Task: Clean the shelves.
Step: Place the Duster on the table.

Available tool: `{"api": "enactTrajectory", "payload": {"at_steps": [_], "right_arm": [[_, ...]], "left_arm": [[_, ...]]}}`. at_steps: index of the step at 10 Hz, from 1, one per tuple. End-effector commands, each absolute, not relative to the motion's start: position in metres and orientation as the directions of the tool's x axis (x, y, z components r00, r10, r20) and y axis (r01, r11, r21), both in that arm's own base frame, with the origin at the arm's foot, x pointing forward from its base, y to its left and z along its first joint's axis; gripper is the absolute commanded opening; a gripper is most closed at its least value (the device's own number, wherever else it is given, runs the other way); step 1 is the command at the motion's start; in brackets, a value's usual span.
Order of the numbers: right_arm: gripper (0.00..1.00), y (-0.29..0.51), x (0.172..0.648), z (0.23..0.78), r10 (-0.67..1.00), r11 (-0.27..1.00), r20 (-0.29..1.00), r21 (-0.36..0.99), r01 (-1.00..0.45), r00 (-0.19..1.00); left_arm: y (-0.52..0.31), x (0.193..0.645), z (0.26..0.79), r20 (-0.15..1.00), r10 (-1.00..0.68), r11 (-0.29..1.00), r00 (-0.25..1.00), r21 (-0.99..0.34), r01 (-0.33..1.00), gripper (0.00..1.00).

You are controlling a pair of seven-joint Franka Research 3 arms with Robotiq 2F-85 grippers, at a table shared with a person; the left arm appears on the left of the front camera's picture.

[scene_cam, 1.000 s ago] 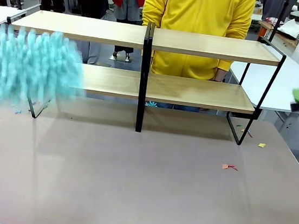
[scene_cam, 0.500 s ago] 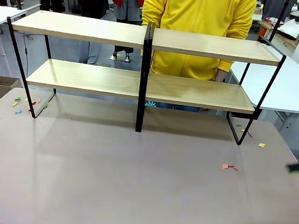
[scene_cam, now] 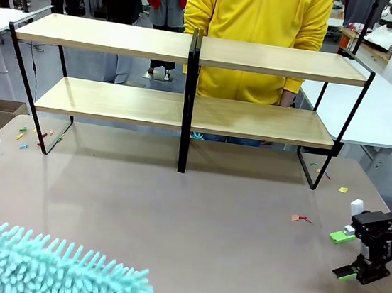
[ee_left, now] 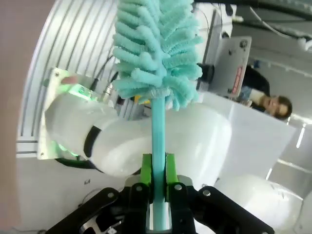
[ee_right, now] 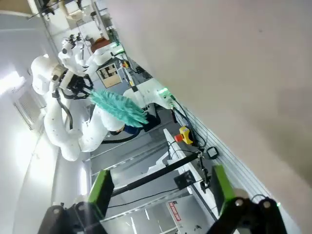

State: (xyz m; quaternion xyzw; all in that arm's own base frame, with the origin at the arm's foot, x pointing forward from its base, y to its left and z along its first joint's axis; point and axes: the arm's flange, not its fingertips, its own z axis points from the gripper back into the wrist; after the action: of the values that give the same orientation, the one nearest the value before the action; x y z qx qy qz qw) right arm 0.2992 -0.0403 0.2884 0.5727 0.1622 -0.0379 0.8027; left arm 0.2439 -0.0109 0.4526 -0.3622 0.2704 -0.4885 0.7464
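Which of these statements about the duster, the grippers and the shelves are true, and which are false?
1. The left gripper is shut on the duster. True.
2. The right gripper holds a cloth. False: its jaws are open and hold nothing.
3. Both boards of the shelves are bare. True.
4. The duster's head is pink. False: it is turquoise.
5. The person in a yellow top stands behind the shelves. True.
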Motion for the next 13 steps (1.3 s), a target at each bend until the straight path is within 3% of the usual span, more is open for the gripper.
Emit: {"api": "enactTrajectory", "payload": {"at_steps": [1,2,3,6,8,12,13], "right_arm": [[1.00,-0.053,0.292,0.315,0.113,0.284,-0.266,0.932,0.225,0.957],[1.00,-0.053,0.292,0.315,0.113,0.284,-0.266,0.932,0.225,0.957],[1.00,-0.053,0.292,0.315,0.113,0.284,-0.266,0.932,0.225,0.957],[1.00,-0.053,0.292,0.315,0.113,0.284,-0.266,0.932,0.225,0.957],[1.00,-0.053,0.292,0.315,0.113,0.284,-0.266,0.932,0.225,0.957],[1.00,-0.053,0.292,0.315,0.113,0.284,-0.266,0.932,0.225,0.957],[1.00,-0.053,0.292,0.315,0.113,0.284,-0.266,0.932,0.225,0.957]], "left_arm": [[-0.019,0.228,0.454,-0.055,-0.965,0.191,0.256,-0.815,0.548,0.13],[-0.011,0.244,0.453,-0.050,-0.925,0.260,0.377,-0.805,0.533,0.13],[-0.011,0.267,0.450,0.064,-0.888,0.233,0.456,-0.791,0.565,0.13],[-0.014,0.329,0.428,0.214,-0.839,0.175,0.501,-0.765,0.620,0.13],[-0.008,0.363,0.418,0.121,-0.856,0.268,0.502,-0.726,0.634,0.13],[0.008,0.395,0.407,0.041,-0.870,0.335,0.491,-0.680,0.652,0.13],[0.011,0.397,0.404,0.003,-0.870,0.367,0.492,-0.663,0.652,0.69]]}}
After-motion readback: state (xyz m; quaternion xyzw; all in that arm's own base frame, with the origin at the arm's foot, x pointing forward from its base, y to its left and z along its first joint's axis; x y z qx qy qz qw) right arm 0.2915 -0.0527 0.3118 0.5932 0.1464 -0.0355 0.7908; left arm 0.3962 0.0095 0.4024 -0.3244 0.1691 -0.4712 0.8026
